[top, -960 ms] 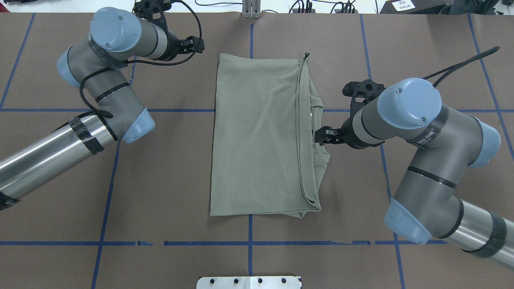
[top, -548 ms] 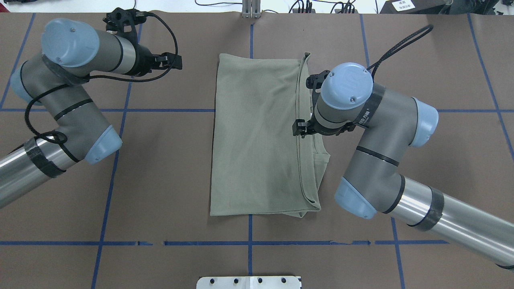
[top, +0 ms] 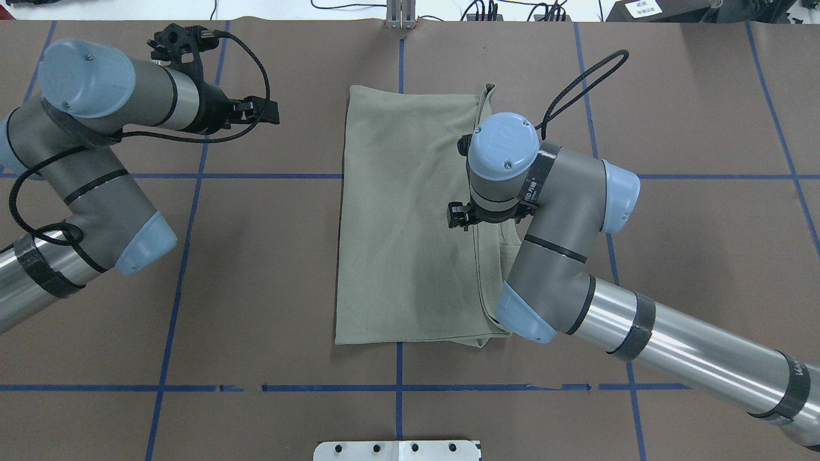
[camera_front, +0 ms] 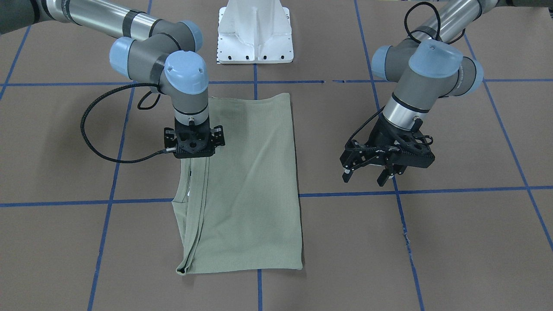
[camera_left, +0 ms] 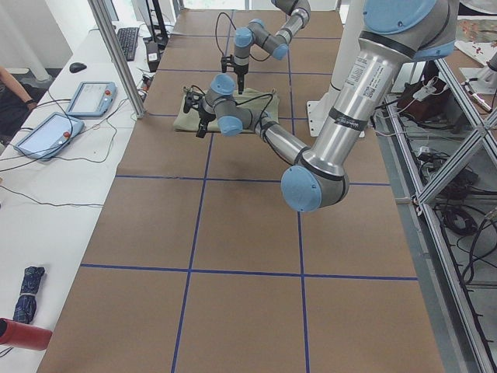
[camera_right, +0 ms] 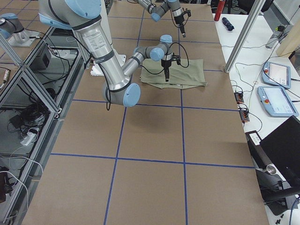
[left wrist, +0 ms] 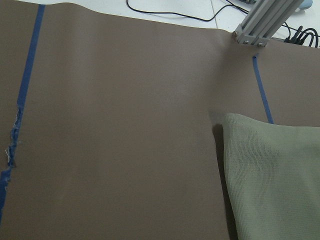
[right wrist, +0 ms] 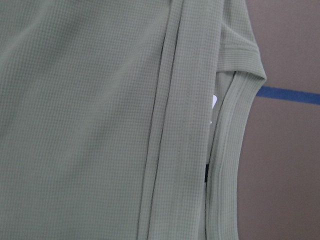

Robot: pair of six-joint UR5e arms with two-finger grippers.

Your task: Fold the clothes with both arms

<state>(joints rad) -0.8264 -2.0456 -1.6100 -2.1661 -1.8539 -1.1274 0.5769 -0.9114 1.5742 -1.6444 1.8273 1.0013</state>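
One shirt [top: 410, 218], olive knit, lay folded to a long rectangle midway between the left and right edges of the table [top: 256, 288], nearer the far edge than the robot's edge.

Condition: flat, with few creases. The top layer stopped short of the right side, where a doubled hem [right wrist: 170, 125] ran the full length. Beside it, the ribbed neckline [right wrist: 225, 150] lay exposed with a white tag [right wrist: 213, 101] and a black label [right wrist: 205, 172] tucked inside.

Two grippers:
- Right gripper [camera_front: 193, 151]: pointed straight down over the hem and neckline strip on the shirt's right side. Its fingers were apart, but whether they were touching the cloth could not be told; the wrist view showed mostly fabric.
- Left gripper [camera_front: 365, 177]: fingers spread and holding nothing, above bare table between the shirt and the left edge, towards the far edge and well clear of the cloth.

Handling, as judged: light, soft and limp, so it would sag from any single pinch and drag across the surface rather than slide as one piece. The layers could shear apart if only the top one were caught. Best held at two spaced points along a doubled edge or at corners, one per arm, pinching all layers. The ribbed neckline offers a firmer grip, but pulling there would likely distort the stack.
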